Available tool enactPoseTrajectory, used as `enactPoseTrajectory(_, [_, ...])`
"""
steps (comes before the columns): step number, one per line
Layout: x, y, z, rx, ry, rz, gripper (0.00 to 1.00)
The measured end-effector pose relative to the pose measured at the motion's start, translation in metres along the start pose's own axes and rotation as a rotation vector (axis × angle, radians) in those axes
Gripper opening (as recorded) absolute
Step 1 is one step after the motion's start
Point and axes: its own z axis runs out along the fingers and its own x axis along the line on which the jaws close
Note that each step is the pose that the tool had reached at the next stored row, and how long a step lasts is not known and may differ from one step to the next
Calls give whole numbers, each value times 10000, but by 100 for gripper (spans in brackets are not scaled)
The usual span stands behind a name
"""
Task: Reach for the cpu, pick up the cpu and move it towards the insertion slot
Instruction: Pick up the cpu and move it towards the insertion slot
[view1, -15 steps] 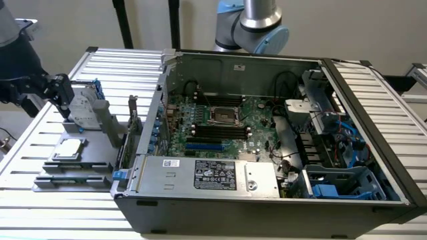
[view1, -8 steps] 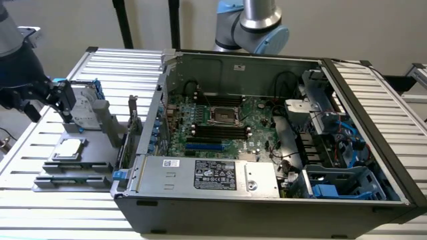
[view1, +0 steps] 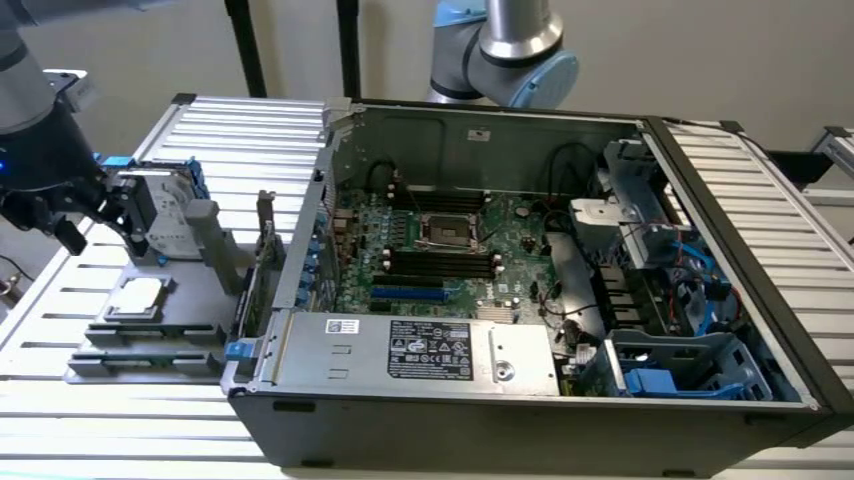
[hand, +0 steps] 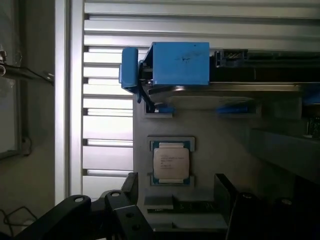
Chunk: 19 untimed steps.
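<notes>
Silver cpu (view1: 138, 297) sits untouched in its grey holder (view1: 187, 300). My claw (view1: 104, 243) hangs above it, fingers apparently spread and empty, well apart from the insertion slot (view1: 450, 232).

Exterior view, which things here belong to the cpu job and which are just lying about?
Job: small flat square silver metal cpu; square insertion slot with shiny silver frame; black pincer, open, near the cpu.
Lying about: large silver hard drive with blue brackets; long black memory slots; long blue card slot.
</notes>
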Motion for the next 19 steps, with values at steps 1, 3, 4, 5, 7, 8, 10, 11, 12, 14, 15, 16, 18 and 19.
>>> enactPoseTrajectory(1, [0,-2,18,0,0,1,71])
enactPoseTrajectory(3, [0,-5,55,-1,0,1,71])
enactPoseTrajectory(4, [0,-7,73,-1,0,0,71])
enactPoseTrajectory(5, [0,-8,90,-1,-1,0,71])
enactPoseTrajectory(7, [0,-11,128,-1,-1,0,71])
enactPoseTrajectory(8, [0,-13,145,0,0,0,71])
enactPoseTrajectory(10, [0,-15,181,0,0,0,71])
enactPoseTrajectory(11, [0,-16,199,0,0,0,71])
enactPoseTrajectory(12, [0,-17,217,0,0,1,71])
enactPoseTrajectory(14, [0,-20,255,-1,-1,0,71])
enactPoseTrajectory(15, [0,-21,273,-1,-1,0,71])
enactPoseTrajectory(16, [0,-22,290,0,0,0,71])
enactPoseTrajectory(18, [0,-24,327,-1,-1,0,71])
enactPoseTrajectory(19, [0,-25,345,-1,-1,0,71])
